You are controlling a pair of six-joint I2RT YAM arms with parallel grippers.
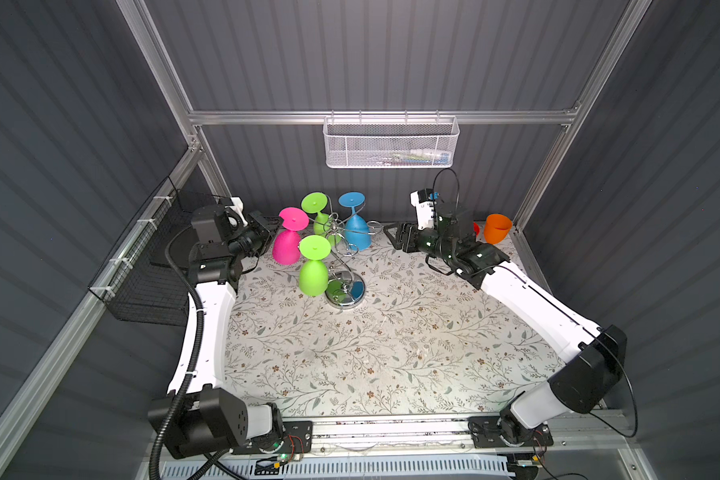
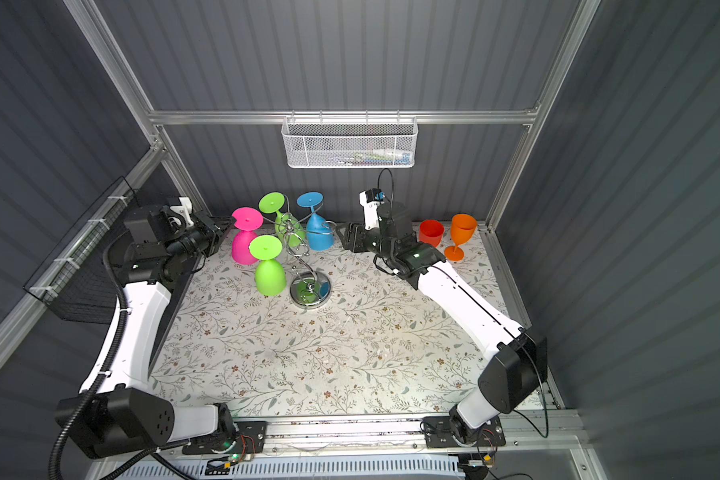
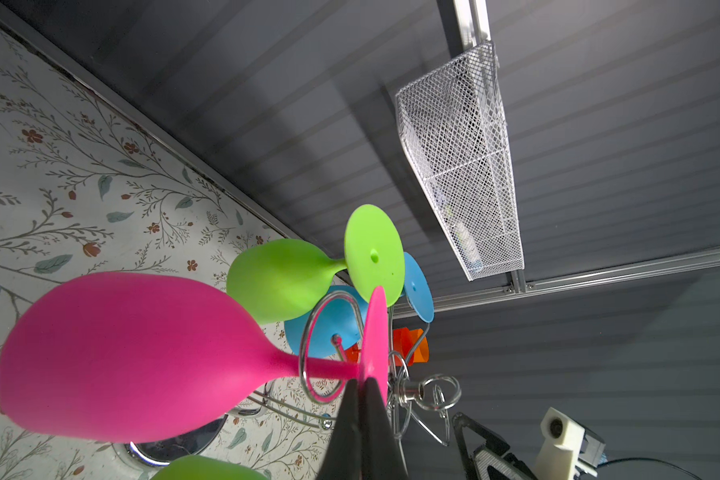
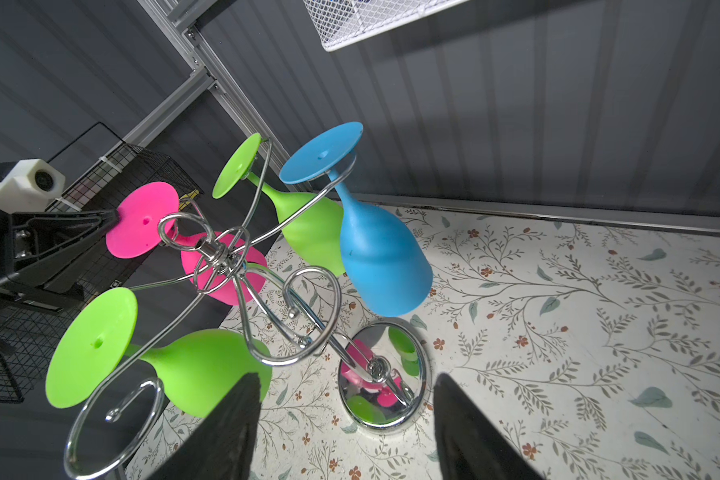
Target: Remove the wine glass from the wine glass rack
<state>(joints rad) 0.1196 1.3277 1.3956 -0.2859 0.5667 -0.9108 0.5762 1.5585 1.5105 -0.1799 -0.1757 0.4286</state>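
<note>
The chrome wine glass rack [image 1: 346, 293] [image 2: 311, 291] stands at the back of the table with several wine glasses hanging upside down from its arms. There are two green ones [image 1: 313, 276] [image 1: 321, 218], a blue one [image 1: 356, 233] and a pink wine glass [image 1: 287, 247] [image 3: 134, 357]. My left gripper [image 1: 277, 224] [image 3: 363, 384] is shut on the rim of the pink glass's round foot [image 4: 142, 220], and the glass's stem still lies in a wire loop. My right gripper [image 1: 391, 237] [image 4: 346, 380] is open and empty, just right of the rack near the blue glass [image 4: 381, 257].
An orange wine glass [image 2: 461, 235] and a red cup [image 2: 431, 232] stand in the back right corner. A white mesh basket [image 1: 391, 143] hangs on the back wall. A black wire basket [image 1: 150, 274] is fixed to the left wall beside my left arm.
</note>
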